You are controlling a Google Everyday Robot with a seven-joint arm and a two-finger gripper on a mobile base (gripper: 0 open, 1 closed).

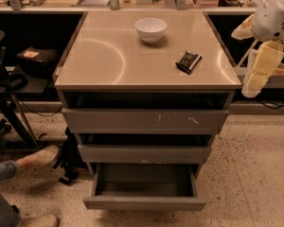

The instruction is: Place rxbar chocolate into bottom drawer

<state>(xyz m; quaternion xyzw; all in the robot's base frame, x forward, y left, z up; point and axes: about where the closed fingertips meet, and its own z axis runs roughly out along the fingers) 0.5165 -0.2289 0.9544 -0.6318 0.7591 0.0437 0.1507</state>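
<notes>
Likely the tabletop and the two drawer fronts above the open bottom drawer could catch a bar released too early. My gripper hangs off the tabletop's right edge; open or closed, I cannot tell. Well apart to its left, the rxbar chocolate lies untouched on the tabletop.

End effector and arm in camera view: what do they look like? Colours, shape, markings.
The end effector sits at the frame's right edge: pale cream, blocky, padded-looking segments. Above it, the arm is a rounded white housing with dark vent slots. No markings visible.
</notes>
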